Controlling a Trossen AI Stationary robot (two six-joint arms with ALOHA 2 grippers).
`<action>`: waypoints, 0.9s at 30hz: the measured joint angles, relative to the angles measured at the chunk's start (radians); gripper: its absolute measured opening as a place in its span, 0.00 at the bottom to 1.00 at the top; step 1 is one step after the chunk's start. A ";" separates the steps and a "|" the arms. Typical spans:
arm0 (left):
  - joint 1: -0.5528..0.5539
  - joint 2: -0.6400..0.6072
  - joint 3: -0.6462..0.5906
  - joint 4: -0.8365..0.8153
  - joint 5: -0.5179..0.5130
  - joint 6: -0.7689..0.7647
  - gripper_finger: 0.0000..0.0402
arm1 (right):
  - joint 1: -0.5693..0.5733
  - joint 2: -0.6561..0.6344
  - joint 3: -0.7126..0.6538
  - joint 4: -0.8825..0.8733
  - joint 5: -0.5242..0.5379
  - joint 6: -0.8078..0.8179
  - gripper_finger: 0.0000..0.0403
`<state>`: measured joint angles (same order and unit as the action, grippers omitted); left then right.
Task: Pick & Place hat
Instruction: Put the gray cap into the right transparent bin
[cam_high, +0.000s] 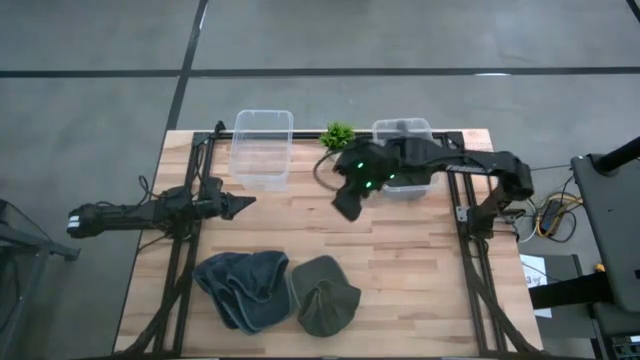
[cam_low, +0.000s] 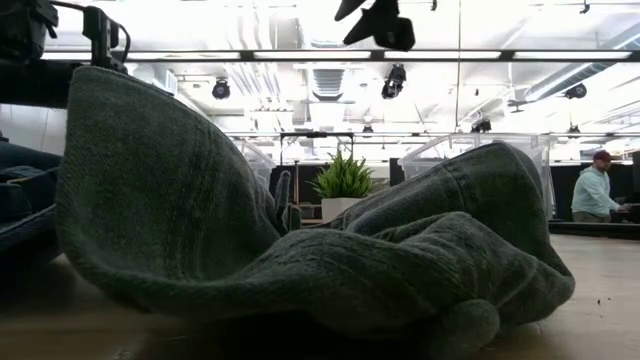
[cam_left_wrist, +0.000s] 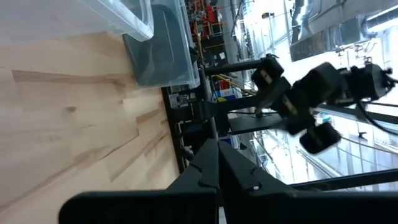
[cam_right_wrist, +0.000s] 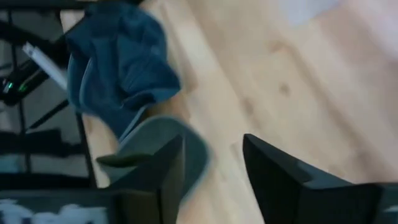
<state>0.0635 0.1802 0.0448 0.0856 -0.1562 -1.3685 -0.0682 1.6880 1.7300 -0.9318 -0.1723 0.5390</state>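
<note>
The right gripper's (cam_high: 347, 208) fingers (cam_right_wrist: 277, 177) stand parted, holding nothing, above the bench (cam_high: 420, 260) just beside the plant (cam_high: 338, 134). The green hat (cam_high: 323, 296) lies well apart from the plant, touching the blue hat (cam_high: 243, 287). The left gripper (cam_high: 243, 204) waits clenched.

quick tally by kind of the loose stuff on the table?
Soft fabric hats: 2, a blue-grey one and an olive-green one, side by side at the near edge.
Clear plastic bins: 2, one empty, one with something grey inside.
Small green potted plant: 1.
Total: 5.
</note>
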 joint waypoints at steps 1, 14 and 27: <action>0.000 0.000 0.000 -0.002 0.000 0.000 0.00 | 0.009 0.020 0.006 0.000 -0.016 0.009 0.42; 0.000 0.000 0.000 -0.019 -0.002 -0.001 0.00 | 0.083 0.217 0.015 -0.004 -0.142 0.072 0.64; 0.000 0.000 0.000 -0.021 -0.002 -0.002 0.00 | 0.101 0.365 0.015 -0.051 -0.212 0.181 0.69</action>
<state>0.0637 0.1806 0.0447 0.0650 -0.1585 -1.3702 0.0329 2.0528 1.7451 -0.9829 -0.3841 0.7200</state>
